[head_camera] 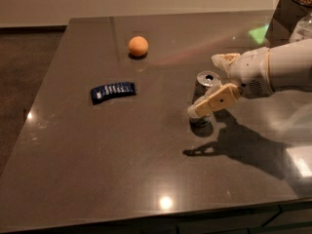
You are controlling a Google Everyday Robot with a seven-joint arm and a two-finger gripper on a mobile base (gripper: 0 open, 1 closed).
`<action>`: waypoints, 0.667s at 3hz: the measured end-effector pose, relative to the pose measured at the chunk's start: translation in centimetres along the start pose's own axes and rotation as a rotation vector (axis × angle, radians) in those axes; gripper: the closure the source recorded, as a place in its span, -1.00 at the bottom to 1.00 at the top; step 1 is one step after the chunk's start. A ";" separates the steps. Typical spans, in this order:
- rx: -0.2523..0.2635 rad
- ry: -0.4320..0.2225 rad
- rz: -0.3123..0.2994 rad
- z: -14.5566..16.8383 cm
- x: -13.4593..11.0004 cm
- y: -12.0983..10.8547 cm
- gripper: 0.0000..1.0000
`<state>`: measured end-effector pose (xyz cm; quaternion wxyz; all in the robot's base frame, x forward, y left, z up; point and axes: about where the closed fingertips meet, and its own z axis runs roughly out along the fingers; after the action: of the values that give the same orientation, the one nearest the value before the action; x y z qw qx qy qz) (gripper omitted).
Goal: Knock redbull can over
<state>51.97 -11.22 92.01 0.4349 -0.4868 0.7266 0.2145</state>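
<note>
The redbull can (203, 91) stands upright on the dark table (122, 169), right of centre, with its silver pull-tab top showing. My gripper (204, 86) reaches in from the right on a white arm (282, 69) and is open. Its near finger (214, 101) lies across the front of the can's lower body and hides part of it. Its far finger (224, 60) is just behind and to the right of the can's top. The can sits between the two fingers.
An orange ball (138, 46) sits at the back of the table. A flat dark blue packet (113, 91) lies left of the can. A dark box (292, 16) and a clear bottle (303, 29) stand at the far right corner. The table's front edge (146, 217) is near.
</note>
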 end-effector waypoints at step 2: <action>-0.059 -0.061 0.014 0.7 0.0 0.2 -0.10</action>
<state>52.07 -10.58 91.60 0.4409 -0.4875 0.7097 0.2536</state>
